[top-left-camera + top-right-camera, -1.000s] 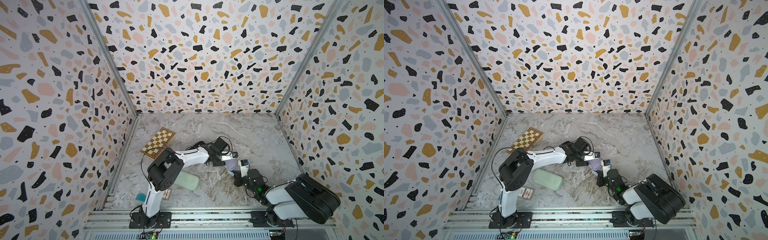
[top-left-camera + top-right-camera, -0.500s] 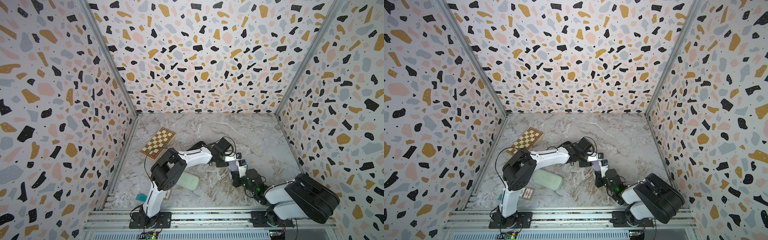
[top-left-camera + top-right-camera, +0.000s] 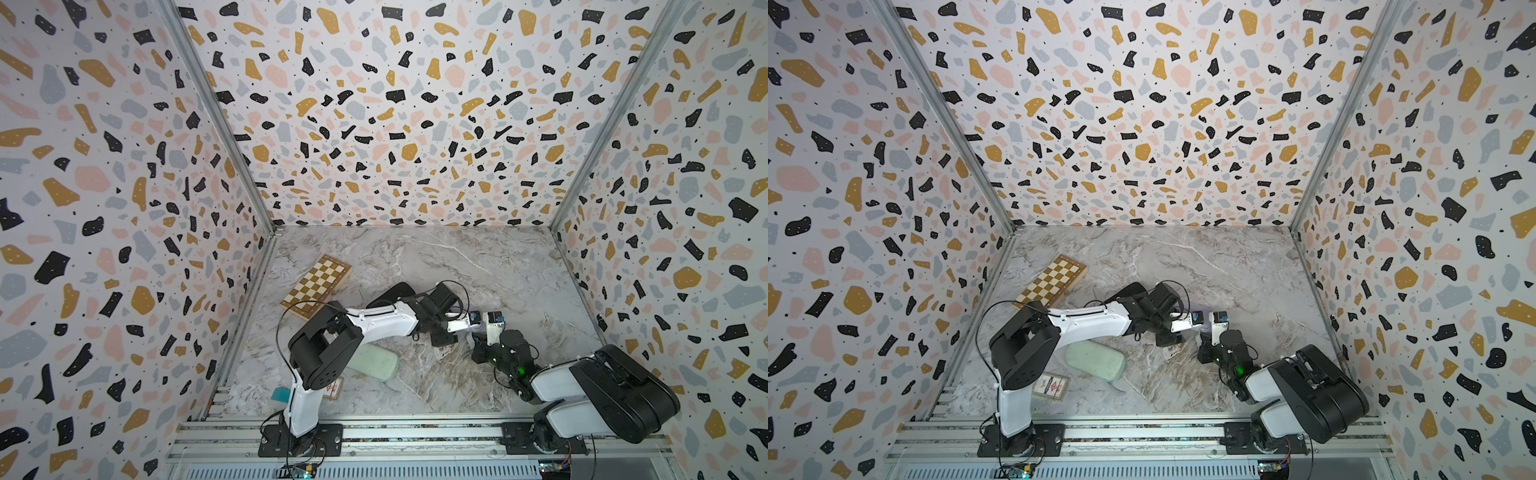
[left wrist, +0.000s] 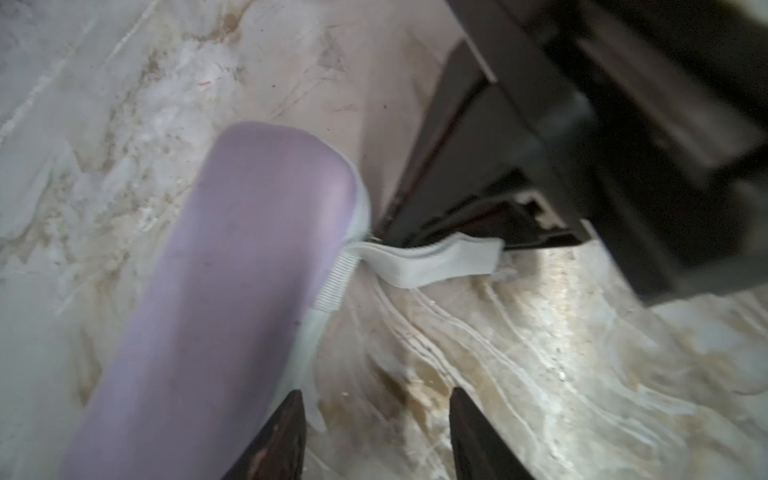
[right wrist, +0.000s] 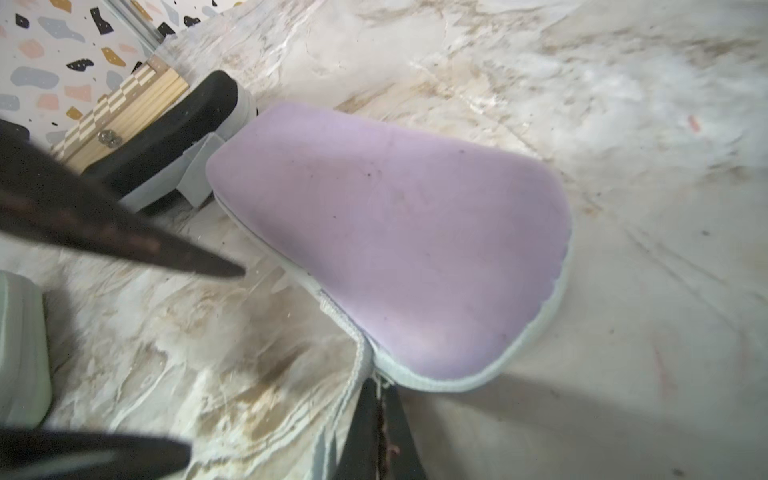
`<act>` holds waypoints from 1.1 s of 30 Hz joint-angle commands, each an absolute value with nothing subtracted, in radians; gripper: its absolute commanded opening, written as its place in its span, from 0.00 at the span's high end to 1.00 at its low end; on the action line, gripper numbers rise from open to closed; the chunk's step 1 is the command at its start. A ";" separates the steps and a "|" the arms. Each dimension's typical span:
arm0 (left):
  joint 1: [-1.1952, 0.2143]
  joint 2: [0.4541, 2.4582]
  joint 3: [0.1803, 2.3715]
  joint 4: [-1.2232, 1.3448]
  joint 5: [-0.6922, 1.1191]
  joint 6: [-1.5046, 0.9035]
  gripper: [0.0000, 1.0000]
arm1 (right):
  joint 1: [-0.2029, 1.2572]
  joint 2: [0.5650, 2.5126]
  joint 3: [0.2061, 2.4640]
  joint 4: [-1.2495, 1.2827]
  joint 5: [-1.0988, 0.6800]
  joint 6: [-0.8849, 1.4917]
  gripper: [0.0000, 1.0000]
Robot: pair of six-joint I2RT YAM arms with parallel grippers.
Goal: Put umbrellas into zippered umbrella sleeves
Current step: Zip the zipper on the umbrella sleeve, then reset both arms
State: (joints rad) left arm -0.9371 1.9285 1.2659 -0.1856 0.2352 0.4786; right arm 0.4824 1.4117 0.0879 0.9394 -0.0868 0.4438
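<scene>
Marble-patterned table (image 3: 478, 257) is carrying the lilac sleeve (image 5: 395, 249), which is lying flat roughly midway between the two arms, with both grippers meeting at its end nearer the robot's base. The right gripper (image 5: 377, 399) is pinching fully closed on the grey zip edging at that rounded end, where the tape is parting slightly. Whether the puller itself is between the jaws cannot be told. The left gripper (image 4: 376, 392) is standing about half spread with bare table between its fingers, gripping nothing, and one finger (image 4: 282, 436) is sitting just beside the sleeve's flank. A grey strap (image 4: 436, 262) is trailing from the sleeve toward the right gripper. The lilac shell is covering its interior, so any contents are hidden.

The black sleeve (image 5: 166, 137) is lying just beyond the lilac one, near the wooden chessboard box (image 3: 318, 286). Its grey zip band is showing and its inside is also out of sight. The mint green sleeve (image 3: 1096, 359) is lying near the left arm's base, appearing closed, beside a small card pack (image 3: 1052, 384).
</scene>
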 commanded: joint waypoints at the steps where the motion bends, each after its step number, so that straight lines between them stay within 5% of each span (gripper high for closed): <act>1: -0.940 1.856 1.206 -0.017 0.226 0.348 0.42 | 0.471 1.383 0.117 0.921 -0.097 0.436 1.00; 12: -0.936 1.577 0.947 0.179 0.122 0.001 0.31 | 0.387 1.398 0.215 0.806 -0.050 0.465 0.93; 18: -0.931 1.401 0.796 0.219 -0.049 -0.083 0.25 | 0.371 1.386 0.209 0.805 -0.082 0.471 0.73; 22: -0.910 1.221 0.677 0.255 -0.230 -0.159 0.00 | 0.374 1.257 0.185 0.748 -0.041 0.476 0.44; 27: -0.806 1.040 0.633 0.154 -0.397 -0.134 0.01 | 0.368 1.054 0.293 0.544 0.005 0.426 0.10; 33: -0.563 0.938 0.509 0.296 -0.646 -0.040 0.01 | 0.347 1.023 0.395 0.624 0.162 0.327 0.01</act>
State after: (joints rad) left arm -0.6331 0.9405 0.5819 0.2024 -0.4625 -0.0971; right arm 0.3569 1.0351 0.3676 0.6056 0.0383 0.3824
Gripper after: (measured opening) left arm 0.988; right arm 0.978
